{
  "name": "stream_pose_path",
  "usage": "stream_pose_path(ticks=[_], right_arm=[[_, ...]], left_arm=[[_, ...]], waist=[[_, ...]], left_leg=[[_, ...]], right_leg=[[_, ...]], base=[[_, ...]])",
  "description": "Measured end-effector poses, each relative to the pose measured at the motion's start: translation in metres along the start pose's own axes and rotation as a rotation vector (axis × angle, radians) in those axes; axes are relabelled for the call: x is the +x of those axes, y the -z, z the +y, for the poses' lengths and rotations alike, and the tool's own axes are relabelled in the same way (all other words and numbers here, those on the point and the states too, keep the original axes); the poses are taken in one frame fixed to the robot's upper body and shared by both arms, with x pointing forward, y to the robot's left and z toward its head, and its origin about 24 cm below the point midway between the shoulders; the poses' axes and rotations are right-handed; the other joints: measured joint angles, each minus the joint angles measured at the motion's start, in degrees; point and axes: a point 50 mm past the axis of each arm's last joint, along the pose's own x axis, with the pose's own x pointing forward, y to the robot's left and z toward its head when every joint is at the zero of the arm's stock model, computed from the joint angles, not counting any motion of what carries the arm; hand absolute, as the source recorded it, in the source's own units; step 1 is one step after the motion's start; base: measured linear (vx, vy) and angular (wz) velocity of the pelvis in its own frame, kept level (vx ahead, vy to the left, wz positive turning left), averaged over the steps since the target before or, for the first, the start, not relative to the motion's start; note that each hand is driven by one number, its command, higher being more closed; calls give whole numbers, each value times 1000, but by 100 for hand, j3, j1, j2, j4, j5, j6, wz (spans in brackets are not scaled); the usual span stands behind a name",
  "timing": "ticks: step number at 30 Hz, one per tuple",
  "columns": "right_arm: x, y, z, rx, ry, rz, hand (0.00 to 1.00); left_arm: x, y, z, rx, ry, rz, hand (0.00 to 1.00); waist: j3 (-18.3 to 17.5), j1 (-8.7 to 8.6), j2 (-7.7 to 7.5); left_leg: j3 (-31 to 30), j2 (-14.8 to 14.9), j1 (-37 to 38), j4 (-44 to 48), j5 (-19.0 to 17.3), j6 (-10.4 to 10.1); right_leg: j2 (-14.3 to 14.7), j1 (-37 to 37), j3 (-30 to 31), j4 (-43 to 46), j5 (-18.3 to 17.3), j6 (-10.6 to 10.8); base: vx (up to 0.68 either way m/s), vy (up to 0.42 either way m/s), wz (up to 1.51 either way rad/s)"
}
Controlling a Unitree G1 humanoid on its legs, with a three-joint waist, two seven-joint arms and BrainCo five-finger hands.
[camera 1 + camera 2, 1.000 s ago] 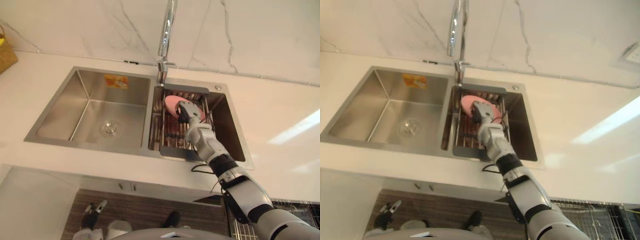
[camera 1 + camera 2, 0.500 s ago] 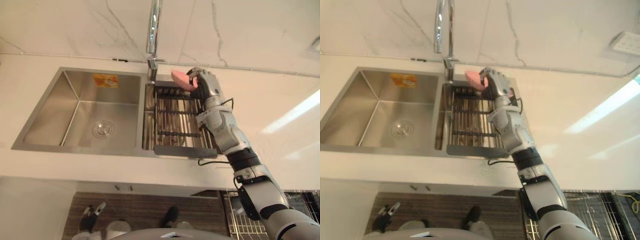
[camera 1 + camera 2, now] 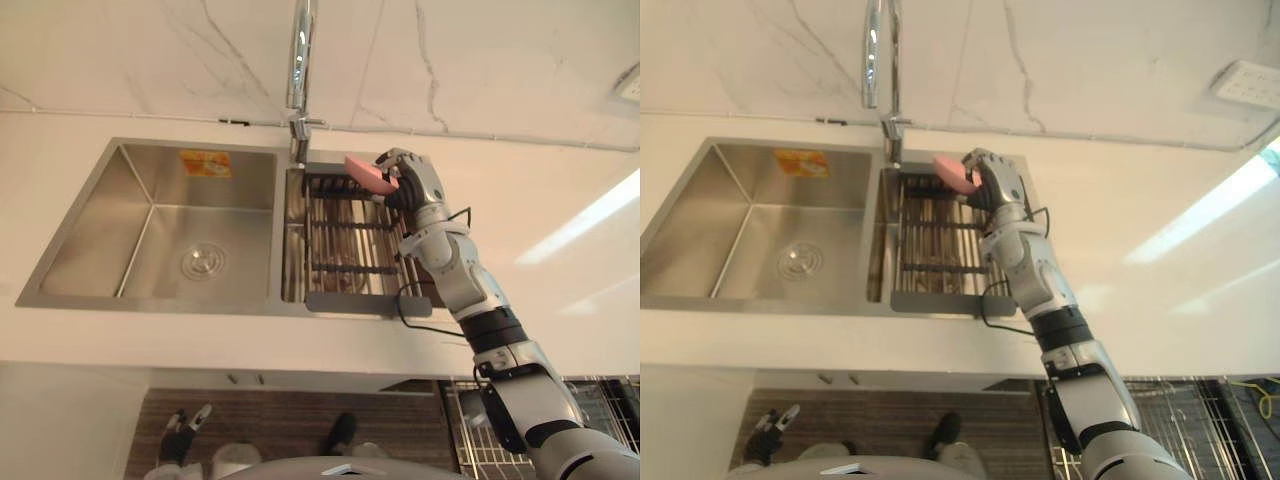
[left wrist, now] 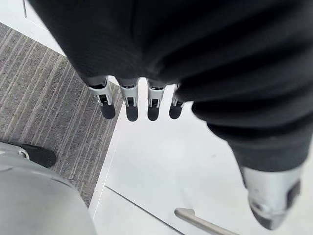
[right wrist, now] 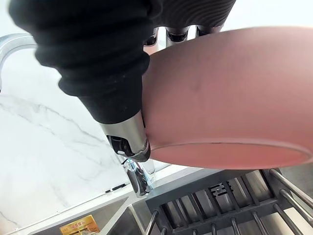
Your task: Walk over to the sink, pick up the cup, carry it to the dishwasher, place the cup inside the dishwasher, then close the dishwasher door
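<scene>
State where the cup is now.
In both eye views the cup, held in the right hand, hangs above the rack's far end, just right of the tap.

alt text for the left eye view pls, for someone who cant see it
The robot's right hand grips a pink cup, held just above the far end of a slatted rack that sits in the right basin of a steel double sink. A tall tap rises behind the divider, and a pale counter surrounds the sink.

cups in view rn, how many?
1. The pink cup is held in the right hand, over the far end of the sink rack. More could be hidden behind the arm.
</scene>
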Motion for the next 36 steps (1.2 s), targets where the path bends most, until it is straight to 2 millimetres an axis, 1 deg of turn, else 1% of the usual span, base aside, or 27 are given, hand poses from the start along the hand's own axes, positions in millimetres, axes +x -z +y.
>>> stream_pose_path(ticks=[4, 8, 9, 12, 13, 14, 15, 16, 17, 18, 19, 20, 21, 22, 23, 24, 25, 26, 27, 28, 29, 30, 31, 33, 34, 35, 36], right_arm=[[-3, -8, -14, -15, 43, -54, 100], [-13, -10, -53, -54, 179, -96, 100], [-16, -8, -64, -75, 210, -96, 100], [-26, -6, -79, -88, 281, -93, 100], [-28, -5, -80, -89, 290, -88, 100], [-33, -2, -82, -93, 309, -74, 100], [-34, -1, -83, -94, 312, -71, 100], [-41, 6, -85, -105, 331, -41, 100], [-49, 15, -85, -120, 343, 0, 100], [-53, 19, -84, -124, 342, 20, 100], [-53, 21, -83, -130, 349, 27, 100], [-53, 21, -83, -132, 348, 25, 100], [-53, 21, -82, -132, 344, 25, 100], [-53, 24, -78, -148, 337, 32, 100], [-51, 24, -78, -168, 337, 31, 100], [-47, 22, -80, -175, 345, 17, 100], [-44, 21, -83, -177, 354, 9, 100], [-42, 19, -86, -184, 369, -1, 100], [-42, 21, -86, -197, 363, -11, 100], [-41, 22, -85, -199, 356, -10, 100], [-40, 22, -85, -199, 355, -13, 100], [-39, 21, -89, -211, 356, -26, 100], [-39, 21, -90, -214, 355, -28, 100], [-41, 24, -95, -249, 329, -31, 100], [-43, 26, -95, -256, 320, -24, 100], [-51, 33, -97, -272, 299, 2, 100], [-59, 41, -95, -278, 280, 37, 100]], left_arm=[[0, 0, 0, 20, 4, -6, 0], [-1, 2, 2, 84, 18, 0, 0], [-1, 4, 2, 95, 22, 5, 0], [-2, 5, 3, 117, 35, 13, 0], [-1, 5, 4, 120, 40, 12, 0], [0, 3, 4, 133, 50, 8, 0], [0, 2, 4, 134, 51, 7, 0], [1, 0, 8, 156, 61, 1, 0], [2, -1, 5, 156, 70, 9, 0], [1, 1, 1, 145, 78, 12, 0], [0, 3, -5, 127, 85, 13, 0], [-1, 5, -1, 125, 75, 20, 0], [-1, 6, 2, 127, 68, 27, 0], [-2, 8, 9, 128, 47, 40, 0], [2, 0, 11, 132, 38, 24, 0], [3, -1, 4, 119, 49, 24, 0], [2, 2, 1, 111, 55, 30, 0], [3, 0, -5, 92, 62, 25, 0], [5, -2, -5, 92, 59, 21, 0], [5, -3, -1, 95, 52, 22, 0], [7, -5, 2, 103, 44, 26, 0], [8, -6, 3, 105, 41, 30, 0], [7, -6, 3, 104, 42, 31, 0], [5, 2, -2, 87, 49, 53, 0], [3, 5, -5, 79, 52, 61, 0], [1, 9, -6, 62, 47, 63, 0], [-2, 12, -7, 50, 45, 63, 0]], waist=[[-2, -11, -3], [-11, -60, -18], [-12, -97, -19], [-18, -219, -27], [-18, -234, -32], [-20, -312, -48], [-20, -320, -53], [-28, -414, -146], [-44, -454, -60], [-123, -470, 174], [-151, -457, 373], [-162, -426, 313], [-197, -409, 221], [-271, -369, 69], [-300, -304, -112], [-311, -178, -72], [-367, -119, 117], [-352, -40, 98], [-378, -93, 26], [-373, -59, -46], [-380, -36, -184], [-377, -66, -247], [-378, -75, -236], [-352, -216, 8], [-356, -221, 20], [-375, -216, 125], [-392, -244, 175]], left_leg=[[-14, 0, -2, 11, 3, 5], [-2, -7, 16, 31, 2, 10], [52, -12, 72, 47, -2, 17], [424, -24, 64, 194, -97, 67], [533, -27, 37, 271, -141, 80], [732, -43, -44, 450, -254, 100], [755, -47, -53, 474, -266, 101], [1051, -105, -185, 825, -456, 167], [1284, 52, -265, 893, -463, 243], [1412, 244, -289, 826, -416, 246], [1706, 483, -240, 684, -325, 179], [1963, 540, -158, 617, -274, 150], [2076, 542, -118, 656, -275, 148], [2269, 548, -174, 916, -326, 144], [2348, 612, -262, 1241, -417, 89], [2313, 729, -385, 1093, -469, 176], [2337, 789, -352, 703, -314, 189], [2670, 813, -197, 459, -71, 7], [2827, 770, -141, 446, 9, -14], [2976, 752, -89, 454, 28, -46], [3094, 748, -99, 530, 45, -76], [3154, 801, -102, 610, 87, -144], [3159, 815, -94, 623, 95, -157], [3180, 913, -17, 604, 175, -291], [3212, 930, -19, 585, 190, -310], [3273, 967, -13, 560, 241, -345], [3294, 964, -2, 495, 304, -351]], right_leg=[[3, 11, -4, 0, 1, -1], [10, 9, 102, 2, 42, -1], [17, -6, 313, 2, 98, 26], [63, -199, 982, 39, 326, 66], [73, -268, 1125, 41, 385, 78], [78, -386, 1375, 43, 490, 126], [76, -401, 1409, 43, 496, 133], [16, -511, 1630, 40, 359, 291], [12, -543, 1147, 37, -364, 328], [46, -589, 701, 216, -575, 210], [-97, -810, -12, 1201, -766, -389], [-536, -836, -564, 2264, -980, -530], [-767, -775, -747, 2637, -1103, -577], [-1152, -611, -1036, 3050, -1235, -637], [-1019, -588, -1213, 2884, -1139, -491], [-527, -580, -1266, 2134, -696, -886], [-148, -504, -1056, 1513, -349, -861], [-172, -434, -1144, 1703, -732, -917], [-425, -218, -1364, 1978, -1172, -615], [-512, 106, -1454, 1690, -1103, -365], [-477, 363, -1316, 1190, -955, 32], [-252, 547, -1274, 610, -878, 192], [-220, 576, -1269, 537, -863, 216], [-14, 733, -1250, 257, -815, 242], [33, 729, -1245, 198, -806, 232], [89, 738, -1224, 139, -783, 210], [119, 737, -1205, 100, -775, 199]], base=[[0, 0, 0], [2, 19, -4], [15, 59, -19], [-38, 81, -64], [-120, 81, -100], [-74, 42, -67], [-132, 65, -93], [-198, 1, -85], [-231, 12, -97], [-172, 62, -102], [-25, 99, -116], [9, 76, -119], [52, -36, -103], [50, -117, -91], [-59, -156, -141], [-170, -126, -140], [-186, -92, -157], [-93, -83, -115], [-4, -102, -107], [2, -158, -81], [-20, -308, -74], [-41, -279, -49], [-72, -272, -27], [-84, -124, -10], [-120, -98, -12], [-120, -76, -10], [-111, -62, -6]])
